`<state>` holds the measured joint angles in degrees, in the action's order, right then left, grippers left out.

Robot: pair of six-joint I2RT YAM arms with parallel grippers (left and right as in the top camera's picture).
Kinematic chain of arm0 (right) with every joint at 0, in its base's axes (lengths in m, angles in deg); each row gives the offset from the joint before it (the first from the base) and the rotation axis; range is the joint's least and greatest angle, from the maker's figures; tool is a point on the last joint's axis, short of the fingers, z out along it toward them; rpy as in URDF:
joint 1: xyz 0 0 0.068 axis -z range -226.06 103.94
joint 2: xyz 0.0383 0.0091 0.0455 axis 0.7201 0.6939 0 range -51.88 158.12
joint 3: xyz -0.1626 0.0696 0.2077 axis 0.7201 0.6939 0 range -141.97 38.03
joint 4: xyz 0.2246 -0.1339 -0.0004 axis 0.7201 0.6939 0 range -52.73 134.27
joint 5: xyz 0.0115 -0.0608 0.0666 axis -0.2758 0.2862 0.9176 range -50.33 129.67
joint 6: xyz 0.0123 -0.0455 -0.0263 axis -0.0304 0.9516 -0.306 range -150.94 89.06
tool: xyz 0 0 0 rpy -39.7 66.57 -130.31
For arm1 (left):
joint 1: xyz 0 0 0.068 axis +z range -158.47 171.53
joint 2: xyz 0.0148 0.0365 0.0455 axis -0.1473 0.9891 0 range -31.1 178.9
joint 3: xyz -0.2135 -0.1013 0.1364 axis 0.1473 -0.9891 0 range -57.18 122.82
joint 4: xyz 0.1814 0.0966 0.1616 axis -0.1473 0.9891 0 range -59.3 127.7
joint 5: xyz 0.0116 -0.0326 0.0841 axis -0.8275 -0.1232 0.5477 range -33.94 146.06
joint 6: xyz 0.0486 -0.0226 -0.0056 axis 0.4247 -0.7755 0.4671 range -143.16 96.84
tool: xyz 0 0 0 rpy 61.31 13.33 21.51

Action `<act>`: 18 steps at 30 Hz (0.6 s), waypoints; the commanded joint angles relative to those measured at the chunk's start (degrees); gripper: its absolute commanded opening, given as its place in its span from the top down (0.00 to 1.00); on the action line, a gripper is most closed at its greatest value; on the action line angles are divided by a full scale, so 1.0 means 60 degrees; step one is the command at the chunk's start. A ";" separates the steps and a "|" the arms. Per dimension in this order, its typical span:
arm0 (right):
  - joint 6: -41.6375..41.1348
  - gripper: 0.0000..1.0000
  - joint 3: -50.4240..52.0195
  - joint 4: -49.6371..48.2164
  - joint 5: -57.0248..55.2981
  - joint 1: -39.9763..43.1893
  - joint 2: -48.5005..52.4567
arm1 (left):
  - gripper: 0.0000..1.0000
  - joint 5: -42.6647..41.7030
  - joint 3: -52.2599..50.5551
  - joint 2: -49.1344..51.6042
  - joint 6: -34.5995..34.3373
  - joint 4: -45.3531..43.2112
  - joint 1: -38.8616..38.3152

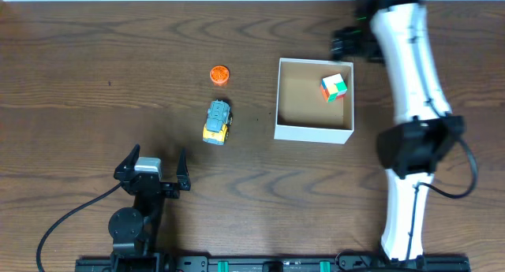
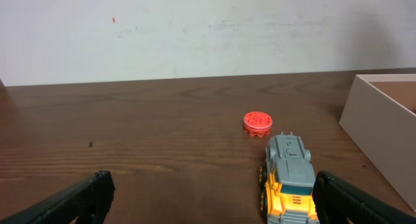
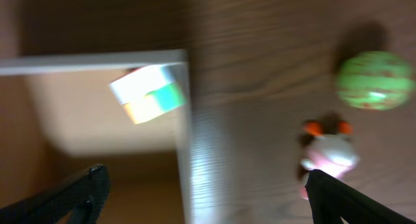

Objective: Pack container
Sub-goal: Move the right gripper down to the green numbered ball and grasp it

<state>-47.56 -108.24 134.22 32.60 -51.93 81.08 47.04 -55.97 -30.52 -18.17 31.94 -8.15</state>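
Observation:
The container (image 1: 312,133), a shallow white-walled box with a brown floor, sits right of centre and holds a multicoloured cube (image 1: 334,87). A grey and yellow toy truck (image 1: 217,121) and an orange disc (image 1: 219,73) lie to its left. My left gripper (image 1: 154,165) is open near the front edge, short of the truck. The left wrist view shows the truck (image 2: 289,178) just inside the right finger of the left gripper (image 2: 211,188). My right gripper (image 1: 347,43) hovers by the box's far right corner. In the blurred right wrist view, the right gripper (image 3: 205,191) is open astride the box wall (image 3: 185,120), empty.
In the right wrist view, a green ball (image 3: 374,80) and a pink and white toy (image 3: 328,156) lie on the table outside the box, and the cube (image 3: 148,93) shows inside it. The right arm (image 1: 410,75) stretches along the table's right side. The orange disc (image 2: 259,123) lies beyond the truck.

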 commanded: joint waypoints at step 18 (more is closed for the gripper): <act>0.2361 0.01 0.3038 -0.0732 0.0324 0.3187 -0.0550 | 0.02 -0.0138 -0.0164 -0.0058 0.0164 0.0324 0.0018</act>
<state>-36.02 -92.64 130.81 34.04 -33.92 78.88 47.04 -55.97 -30.52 -18.17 31.92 -8.15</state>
